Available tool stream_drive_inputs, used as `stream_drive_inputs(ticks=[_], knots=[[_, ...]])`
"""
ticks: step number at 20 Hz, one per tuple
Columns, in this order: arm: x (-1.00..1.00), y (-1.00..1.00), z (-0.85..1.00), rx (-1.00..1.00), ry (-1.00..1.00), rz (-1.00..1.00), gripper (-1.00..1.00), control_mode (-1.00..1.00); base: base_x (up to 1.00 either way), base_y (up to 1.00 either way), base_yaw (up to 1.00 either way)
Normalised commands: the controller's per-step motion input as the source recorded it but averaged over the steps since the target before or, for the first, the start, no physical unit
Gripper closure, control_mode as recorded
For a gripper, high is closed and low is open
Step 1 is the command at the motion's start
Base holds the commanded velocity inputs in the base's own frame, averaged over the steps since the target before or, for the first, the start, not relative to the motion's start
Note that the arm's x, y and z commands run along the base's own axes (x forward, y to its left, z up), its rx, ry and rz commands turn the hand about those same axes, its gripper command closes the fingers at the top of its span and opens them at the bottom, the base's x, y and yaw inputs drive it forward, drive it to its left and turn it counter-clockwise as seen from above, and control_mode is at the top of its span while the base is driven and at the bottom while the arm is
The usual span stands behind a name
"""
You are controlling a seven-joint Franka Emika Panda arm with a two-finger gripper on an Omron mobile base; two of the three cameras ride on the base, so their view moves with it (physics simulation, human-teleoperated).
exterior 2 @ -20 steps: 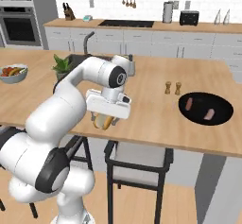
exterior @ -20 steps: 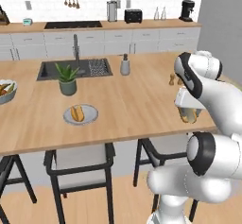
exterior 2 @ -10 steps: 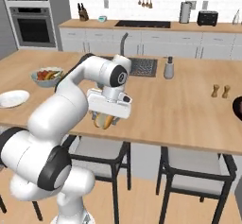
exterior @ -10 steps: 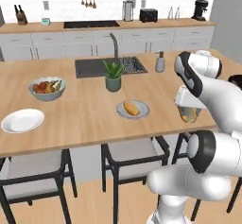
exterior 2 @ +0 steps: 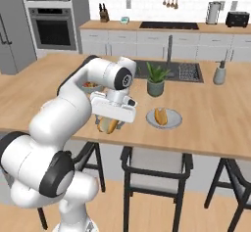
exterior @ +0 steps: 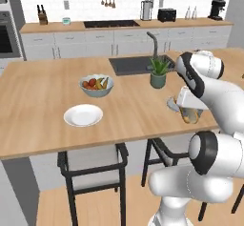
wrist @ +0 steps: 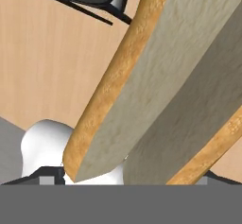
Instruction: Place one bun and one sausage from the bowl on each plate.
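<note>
Now carrying bun, pinched in tool; next, probably reach empty plate on surface and release.

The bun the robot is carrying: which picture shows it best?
The right base view: the bun hangs whole under the gripper, beside the counter edge. The hand view shows its split face hugely close, cropped. The left base view shows it small, half behind the arm.

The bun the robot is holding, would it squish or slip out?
The bun looks soft inside, with pale crumb and a split down it, so it would probably squash. Its crust looks rough, so it likely won't slip. It hangs below the gripper, probably light.
</note>
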Motion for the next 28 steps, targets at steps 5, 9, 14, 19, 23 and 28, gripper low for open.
stream_drive_inputs(ticks=[5, 9, 14, 19, 23, 28], knots=[[0.0, 0.0, 0.0, 0.0, 0.0, 0.0, 1.0, 1.0, 0.07, 1.0, 0.0], [0.0, 0.0, 0.0, 0.0, 0.0, 0.0, 1.0, 1.0, 0.15, 0.97, 0.0], [0.0, 0.0, 0.0, 0.0, 0.0, 0.0, 1.0, 1.0, 0.41, 0.58, 0.0], [0.0, 0.0, 0.0, 0.0, 0.0, 0.0, 1.0, 1.0, 0.54, 0.34, 0.0], [0.0, 0.0, 0.0, 0.0, 0.0, 0.0, 1.0, 1.0, 0.35, 0.24, 0.0], [0.47, 0.29, -0.06, 0.0, 0.0, 0.0, 1.0, -1.0, 0.0, 0.0, 0.0]])
